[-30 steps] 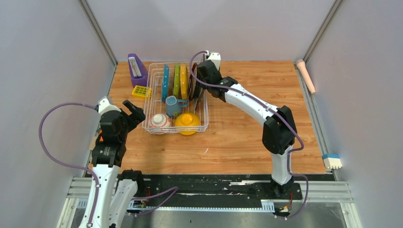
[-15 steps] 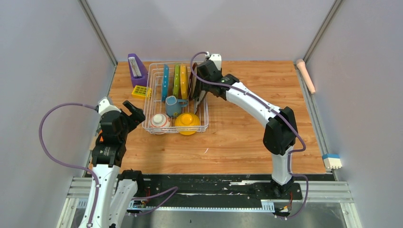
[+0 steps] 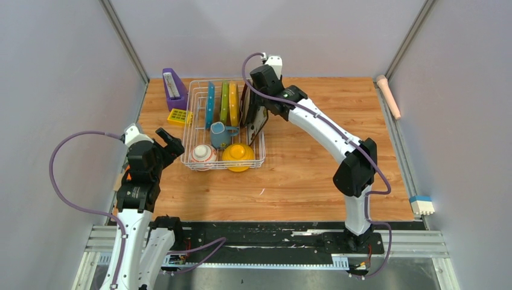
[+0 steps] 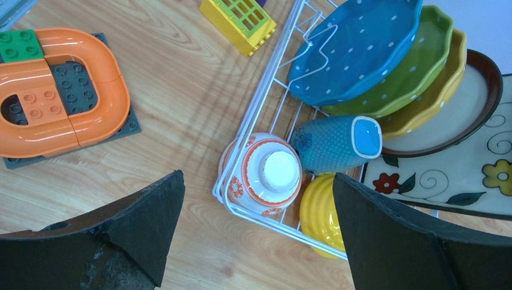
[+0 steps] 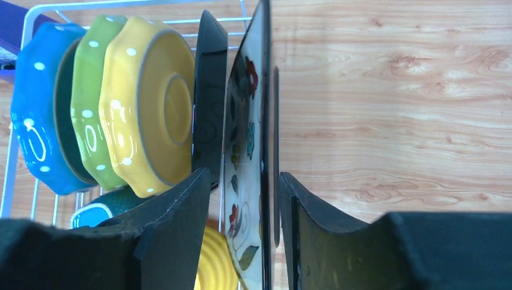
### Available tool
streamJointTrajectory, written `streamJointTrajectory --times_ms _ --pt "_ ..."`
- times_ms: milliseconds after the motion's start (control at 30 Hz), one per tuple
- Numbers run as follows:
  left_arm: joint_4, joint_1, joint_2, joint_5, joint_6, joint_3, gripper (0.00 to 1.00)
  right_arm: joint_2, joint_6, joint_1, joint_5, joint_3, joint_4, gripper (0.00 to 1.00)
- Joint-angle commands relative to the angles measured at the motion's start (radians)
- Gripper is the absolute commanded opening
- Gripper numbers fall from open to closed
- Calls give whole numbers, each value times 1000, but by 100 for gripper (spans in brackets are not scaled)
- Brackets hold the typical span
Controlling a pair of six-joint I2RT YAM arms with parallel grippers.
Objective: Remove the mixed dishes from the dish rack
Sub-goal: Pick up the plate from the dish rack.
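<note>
The white wire dish rack (image 3: 188,124) holds blue-dotted (image 3: 210,103), green-dotted (image 3: 224,101) and yellow (image 3: 233,103) plates on edge. In front of them are a blue-grey mug (image 3: 220,134), a red-and-white bowl (image 3: 203,155) and a yellow bowl (image 3: 238,156). My right gripper (image 3: 258,103) is partly open around the dark square plate (image 5: 247,157), whose face is flowered. It stands tilted in the rack's right side. A dark-rimmed round plate (image 5: 209,90) stands beside it. My left gripper (image 4: 258,177) hovers open above the rack's near left corner (image 4: 253,121), holding nothing.
A purple slanted holder (image 3: 174,87) and a small yellow grid block (image 3: 179,116) sit left of the rack. An orange track piece on a grey baseplate (image 4: 54,90) lies under the left arm. A pink cylinder (image 3: 389,96) and a white-blue block (image 3: 422,205) lie by the right wall.
My right gripper has risen without the square plate, which stays in the rack. The left arm has not moved.
</note>
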Motion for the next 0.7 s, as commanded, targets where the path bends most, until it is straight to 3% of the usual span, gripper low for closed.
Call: streamJointTrajectory --times_ms 0,533,667 --pt "0 4 -6 -15 -6 15 100 12 -7 6 20 44 7 46" --pt "-4 4 -4 -20 -7 17 100 64 -9 -25 -4 -34 -22 43" --pt "-5 5 -4 -20 -8 18 100 72 -23 -26 -17 -26 -24 26"
